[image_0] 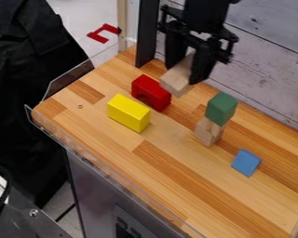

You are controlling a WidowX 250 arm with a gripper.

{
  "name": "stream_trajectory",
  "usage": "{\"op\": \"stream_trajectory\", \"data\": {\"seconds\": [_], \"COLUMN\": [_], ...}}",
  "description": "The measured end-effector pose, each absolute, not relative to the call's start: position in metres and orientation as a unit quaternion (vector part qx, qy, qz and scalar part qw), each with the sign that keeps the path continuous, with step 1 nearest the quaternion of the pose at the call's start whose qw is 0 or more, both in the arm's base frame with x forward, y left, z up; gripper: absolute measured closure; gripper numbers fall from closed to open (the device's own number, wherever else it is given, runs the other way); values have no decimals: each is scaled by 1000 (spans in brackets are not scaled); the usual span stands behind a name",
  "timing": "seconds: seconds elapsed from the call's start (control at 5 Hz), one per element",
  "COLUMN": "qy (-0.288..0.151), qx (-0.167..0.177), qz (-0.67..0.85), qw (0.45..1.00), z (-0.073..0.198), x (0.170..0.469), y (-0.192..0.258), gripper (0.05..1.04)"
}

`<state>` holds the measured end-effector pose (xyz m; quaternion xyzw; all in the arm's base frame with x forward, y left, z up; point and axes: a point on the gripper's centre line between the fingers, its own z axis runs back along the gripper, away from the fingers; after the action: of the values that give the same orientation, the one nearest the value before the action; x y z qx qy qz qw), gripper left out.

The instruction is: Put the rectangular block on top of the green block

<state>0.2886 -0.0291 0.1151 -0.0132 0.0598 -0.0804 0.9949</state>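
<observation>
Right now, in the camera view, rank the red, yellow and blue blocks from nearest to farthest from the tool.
1. Red block: just lower left of the tool.
2. Yellow block: farther lower left.
3. Blue block: lower right, farthest.

A tabletop (170, 160) bears red arch (152, 93), yellow block (128, 113), blue block (246, 162), tan block (205, 134).

Looks bright n pretty even tbh. Shows only soft, faint shadows on the counter (176, 172) under the gripper (182, 75). Glints a bit along the clear guard (102, 173) farther out from it. Can't tell light direction, fwiw.
</observation>
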Motion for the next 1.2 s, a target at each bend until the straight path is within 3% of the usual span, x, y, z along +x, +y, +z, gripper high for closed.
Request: {"op": "stream_trajectory", "data": {"seconds": [0.4,1.2], "qy": [64,108], "qx": [-12,-23], "qz": [-97,-117], "qw": [993,987], "z": [117,93], "x": [293,298], "y": [-41,-62], "gripper": [537,537]}}
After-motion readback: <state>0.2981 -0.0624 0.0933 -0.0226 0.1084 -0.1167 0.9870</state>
